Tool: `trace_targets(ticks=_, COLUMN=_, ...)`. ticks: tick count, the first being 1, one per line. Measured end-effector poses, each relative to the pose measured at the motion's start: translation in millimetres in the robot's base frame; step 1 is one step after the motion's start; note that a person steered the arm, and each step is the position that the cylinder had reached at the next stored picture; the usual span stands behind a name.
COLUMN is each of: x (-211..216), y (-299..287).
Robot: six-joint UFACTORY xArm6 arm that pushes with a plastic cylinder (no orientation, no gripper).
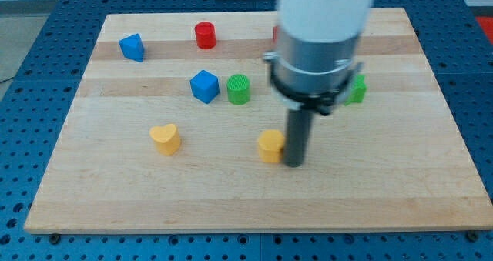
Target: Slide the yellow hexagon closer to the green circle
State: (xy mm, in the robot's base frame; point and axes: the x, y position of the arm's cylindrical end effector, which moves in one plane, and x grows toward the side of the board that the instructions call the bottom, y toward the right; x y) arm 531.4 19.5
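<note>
The yellow hexagon (270, 145) lies near the middle of the board, below and a little right of the green circle (239, 89). My tip (294, 163) rests on the board right beside the hexagon, on its right side, touching or nearly touching it. The rod rises from there into the arm's grey and white body, which covers part of the board's upper right.
A blue cube (204, 86) sits just left of the green circle. A yellow heart (165, 138) lies at the left. A blue block (132, 47) and a red cylinder (205, 35) lie near the top. A green block (356, 90) and a red block (276, 35) are partly hidden by the arm.
</note>
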Motion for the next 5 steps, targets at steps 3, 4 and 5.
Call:
trace_targets(ticks=3, x=-5.4, y=-88.5)
trace_targets(ticks=4, x=-17.5, y=-88.3)
trace_targets(ticks=5, x=-53.0, y=-88.3)
